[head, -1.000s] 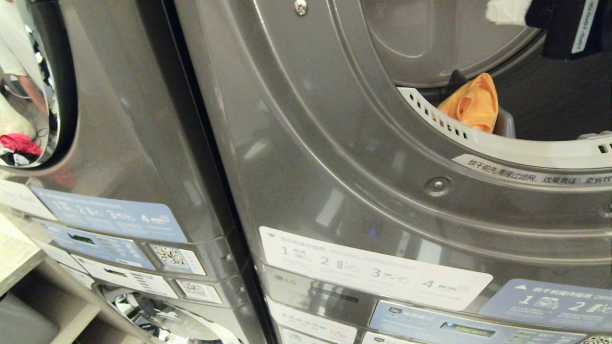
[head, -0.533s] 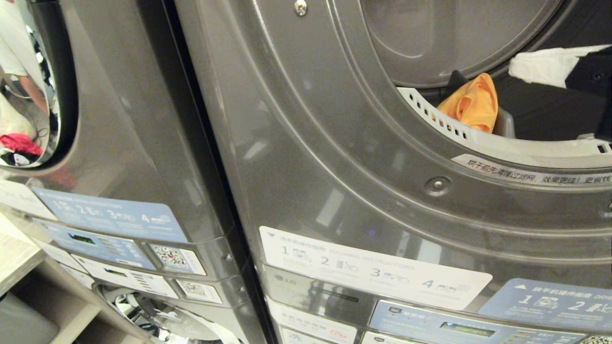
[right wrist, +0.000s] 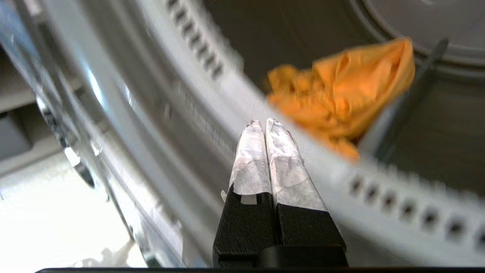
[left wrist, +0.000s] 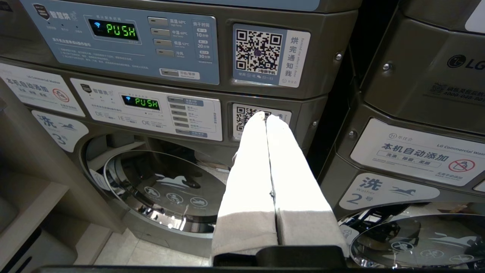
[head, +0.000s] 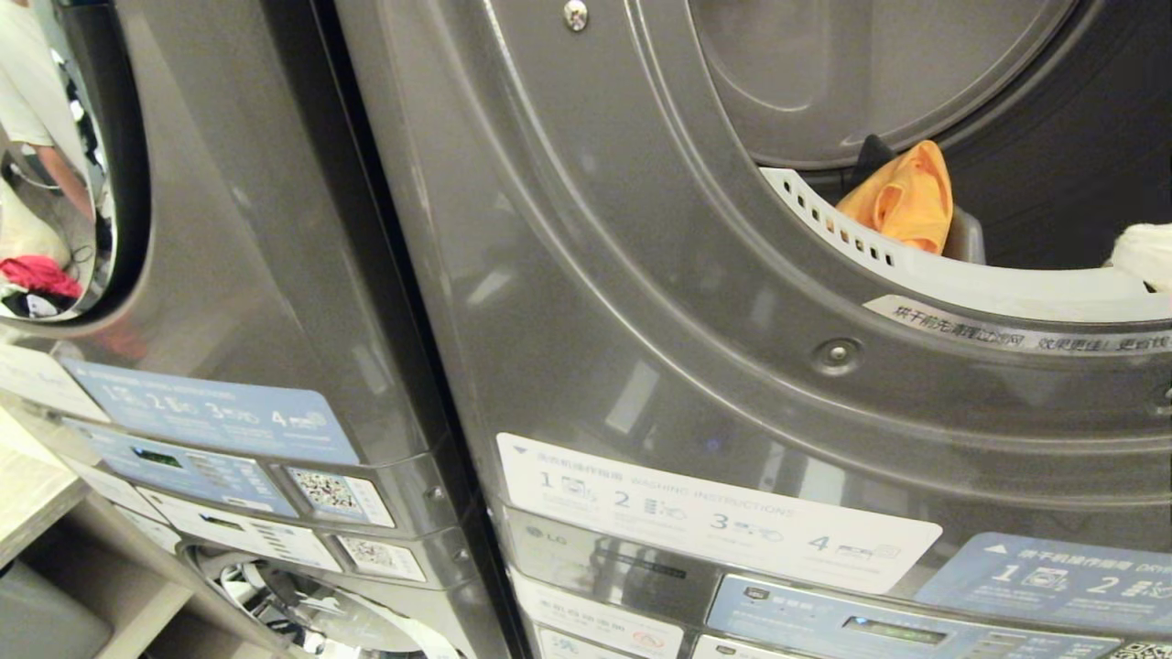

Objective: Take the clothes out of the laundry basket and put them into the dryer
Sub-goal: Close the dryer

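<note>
The grey dryer (head: 641, 275) fills the head view, its round opening (head: 961, 284) at the upper right. An orange garment (head: 902, 201) lies bunched inside the drum just behind the white perforated rim; the right wrist view shows it too (right wrist: 348, 91). My right gripper (right wrist: 264, 122) is shut and holds nothing. It hangs just outside the rim, short of the orange garment, and only its white-wrapped tip (head: 1144, 256) shows at the head view's right edge. My left gripper (left wrist: 265, 115) is shut and empty, parked low before the washer panels. The laundry basket is out of view.
A second stacked machine (head: 229, 229) stands to the left, its door glass (head: 55, 165) reflecting a person. Instruction labels and control panels (head: 714, 522) run below the dryer opening. Lower washer doors (left wrist: 163, 189) and a wooden shelf (head: 37, 494) sit low on the left.
The right gripper, high inside the drum a second ago, has come down and back out toward the opening's lower right edge. The orange garment has stayed where it was.
</note>
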Tool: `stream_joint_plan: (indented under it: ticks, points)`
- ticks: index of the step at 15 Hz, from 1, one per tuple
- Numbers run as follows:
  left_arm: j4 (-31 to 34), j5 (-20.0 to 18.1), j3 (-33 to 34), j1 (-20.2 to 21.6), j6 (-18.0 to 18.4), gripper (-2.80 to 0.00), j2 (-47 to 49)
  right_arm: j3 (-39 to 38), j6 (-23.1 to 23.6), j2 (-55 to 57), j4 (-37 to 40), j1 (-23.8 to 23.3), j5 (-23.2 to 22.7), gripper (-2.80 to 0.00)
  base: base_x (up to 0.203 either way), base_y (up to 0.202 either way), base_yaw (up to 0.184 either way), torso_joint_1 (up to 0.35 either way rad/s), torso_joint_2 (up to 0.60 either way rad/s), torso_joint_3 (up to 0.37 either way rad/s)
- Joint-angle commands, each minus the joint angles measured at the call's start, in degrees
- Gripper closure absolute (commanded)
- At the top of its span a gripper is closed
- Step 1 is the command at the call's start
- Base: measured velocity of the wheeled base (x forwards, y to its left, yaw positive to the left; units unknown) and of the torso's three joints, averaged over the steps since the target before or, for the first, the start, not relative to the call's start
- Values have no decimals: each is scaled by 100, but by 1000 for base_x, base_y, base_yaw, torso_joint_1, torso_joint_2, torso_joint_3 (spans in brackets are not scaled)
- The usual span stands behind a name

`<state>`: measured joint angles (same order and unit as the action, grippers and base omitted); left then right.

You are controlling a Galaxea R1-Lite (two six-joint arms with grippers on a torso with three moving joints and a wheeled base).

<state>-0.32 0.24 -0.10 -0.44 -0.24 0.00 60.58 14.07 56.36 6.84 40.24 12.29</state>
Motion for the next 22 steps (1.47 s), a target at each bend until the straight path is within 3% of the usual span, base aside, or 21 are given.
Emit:
stream_joint_plan:
  ticks: [1, 5, 8, 11, 17, 20, 22]
  points:
    - [-3, 2, 1, 0, -2, 0, 9, -341, 43, -566, 91, -78, -39, 0, 0, 0, 0, 0, 0, 0]
    - [-3, 2, 1, 0, -2, 0, 9, -1007, 99, -1252, 302, -412, -153, 0, 0, 0, 0, 0, 0, 0]
    - [-3, 2, 1, 0, -2, 0, 9, -1600, 180, -1962, 365, -1096, -510, 0, 0, 0, 0, 0, 0, 0]
    - [-3, 2, 1, 0, -2, 0, 9, -2061, 191, -2716, 893, -1710, -929, 0, 0, 0, 0, 0, 0, 0]
    - [-3, 2, 1, 0, -2, 0, 9, -3259, -171, -3502, 975, -3457, -1074, 0, 0, 0, 0, 0, 0, 0]
    - [-3, 2, 1, 0, -2, 0, 9, -4433, -376, -3952, 637, -4155, -1204, 0, 0, 0, 0, 0, 0, 0]
    - [-3, 2, 1, 0, -2, 0, 9, -5561, -328, -4064, -425, -4255, -1205, 0, 0, 0, 0, 0, 0, 0]
